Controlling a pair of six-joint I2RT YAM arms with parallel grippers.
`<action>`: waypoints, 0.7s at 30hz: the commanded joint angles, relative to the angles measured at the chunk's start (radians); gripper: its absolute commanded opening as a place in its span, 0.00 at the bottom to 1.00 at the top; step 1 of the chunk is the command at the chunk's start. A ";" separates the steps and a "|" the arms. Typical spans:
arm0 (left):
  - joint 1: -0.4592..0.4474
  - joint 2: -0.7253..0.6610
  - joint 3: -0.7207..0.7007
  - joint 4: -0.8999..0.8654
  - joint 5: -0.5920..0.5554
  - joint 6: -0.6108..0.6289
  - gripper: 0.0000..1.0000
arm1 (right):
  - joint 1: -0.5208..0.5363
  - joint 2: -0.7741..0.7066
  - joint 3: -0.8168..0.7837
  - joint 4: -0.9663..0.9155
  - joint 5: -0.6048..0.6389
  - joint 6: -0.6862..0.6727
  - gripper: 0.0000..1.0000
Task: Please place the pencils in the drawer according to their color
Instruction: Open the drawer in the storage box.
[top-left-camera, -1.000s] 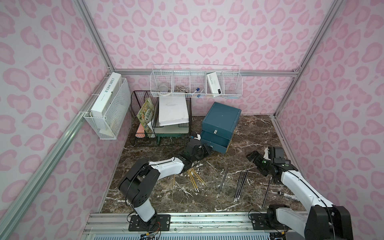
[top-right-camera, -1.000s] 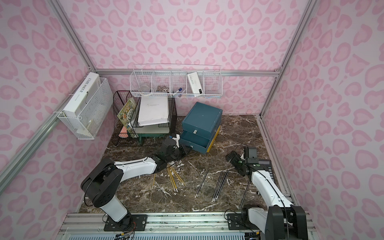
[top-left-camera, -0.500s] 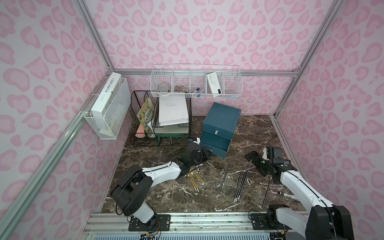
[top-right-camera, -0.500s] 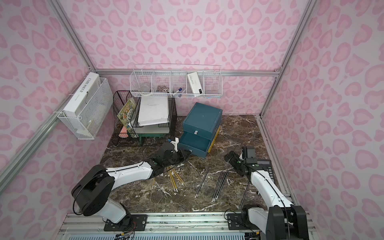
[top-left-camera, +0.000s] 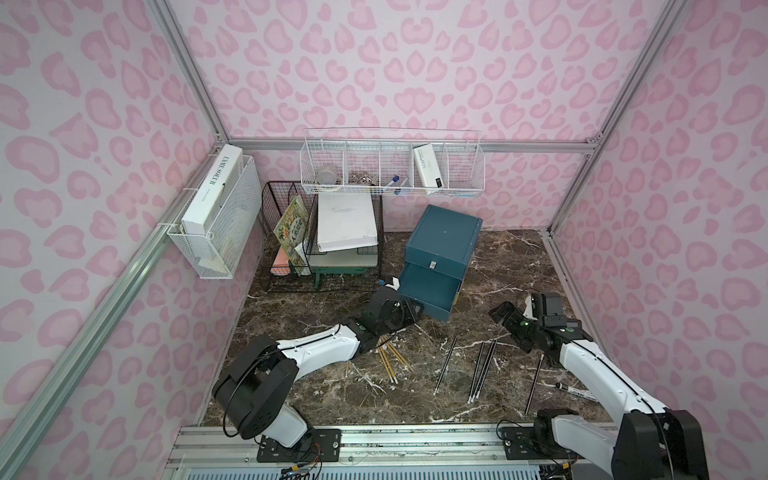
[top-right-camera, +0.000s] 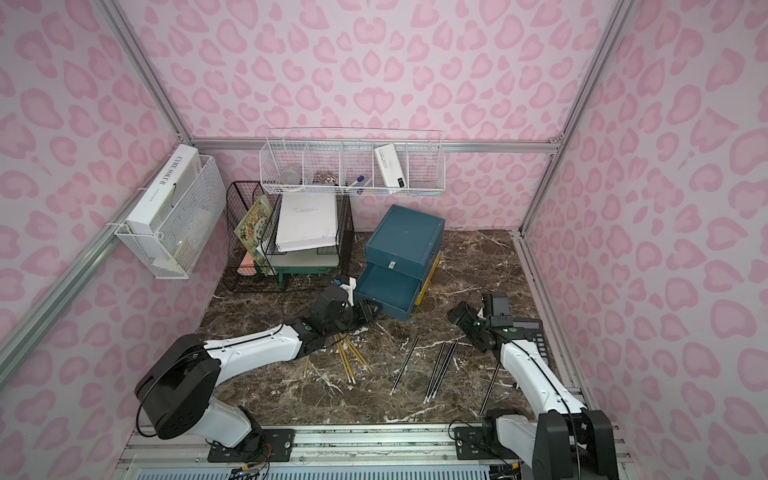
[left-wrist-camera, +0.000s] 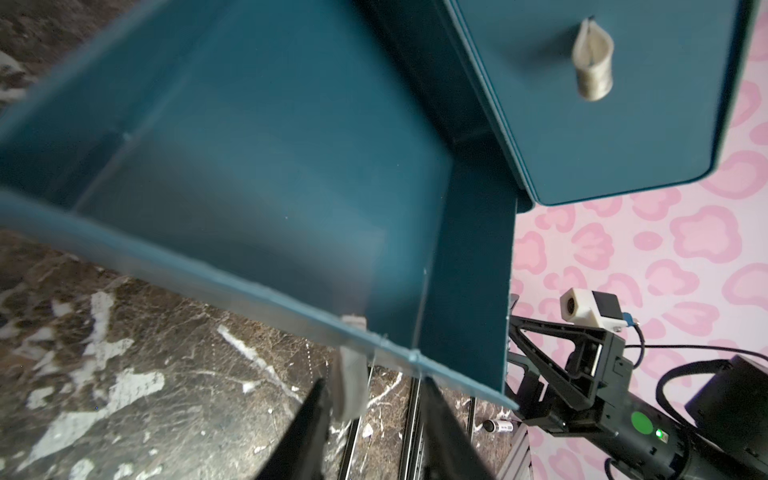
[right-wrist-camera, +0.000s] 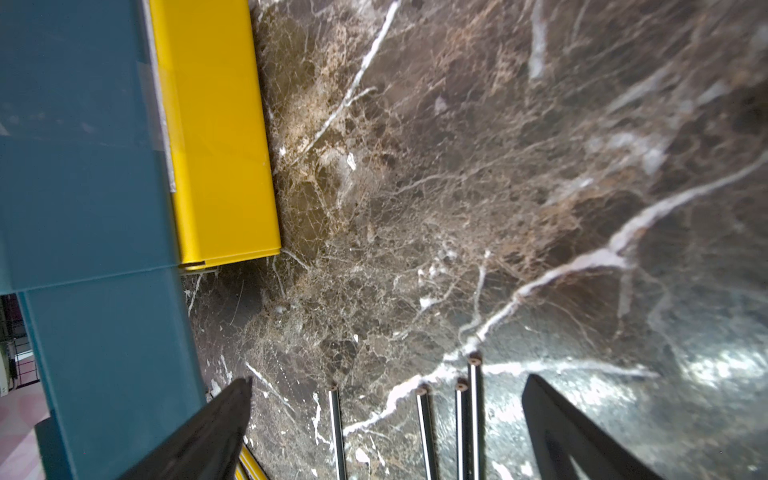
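Observation:
The drawer (top-left-camera: 444, 232) (top-right-camera: 405, 239) is a dark-teal cabinet at the back; its middle teal tray (top-left-camera: 428, 286) (left-wrist-camera: 249, 187) is pulled out and holds nothing. My left gripper (top-left-camera: 411, 309) (left-wrist-camera: 374, 380) sits at that tray's front edge, jaws apart. The white handle tab (left-wrist-camera: 351, 386) hangs loose beside one finger. Yellow pencils (top-left-camera: 390, 361) (top-right-camera: 347, 357) lie under the left forearm. Black pencils (top-left-camera: 482, 368) (right-wrist-camera: 426, 428) lie further right. My right gripper (top-left-camera: 500, 311) (right-wrist-camera: 388, 382) hovers open above their ends, holding nothing. The lowest yellow tray (right-wrist-camera: 220, 145) shows beside the cabinet.
A black wire rack (top-left-camera: 291, 249) with books stands left of the cabinet. A white wire basket (top-left-camera: 390, 174) hangs on the back wall above it. A lone black pencil (top-left-camera: 534, 382) and a marker (top-left-camera: 575, 390) lie by the right arm, and a calculator (top-right-camera: 540, 336) sits at the right wall.
The left gripper pulled the middle teal tray out toward the front, then its jaws opened off the handle tab. The right arm has barely moved.

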 joint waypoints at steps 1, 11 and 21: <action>0.000 -0.027 0.030 -0.065 0.011 0.057 0.61 | 0.001 0.004 0.010 0.005 0.015 -0.003 1.00; -0.009 -0.163 0.152 -0.456 -0.001 0.274 0.86 | -0.003 0.009 0.013 0.000 0.023 -0.012 1.00; -0.191 -0.205 0.259 -0.854 -0.114 0.518 0.87 | -0.019 -0.049 -0.028 -0.023 0.050 -0.019 1.00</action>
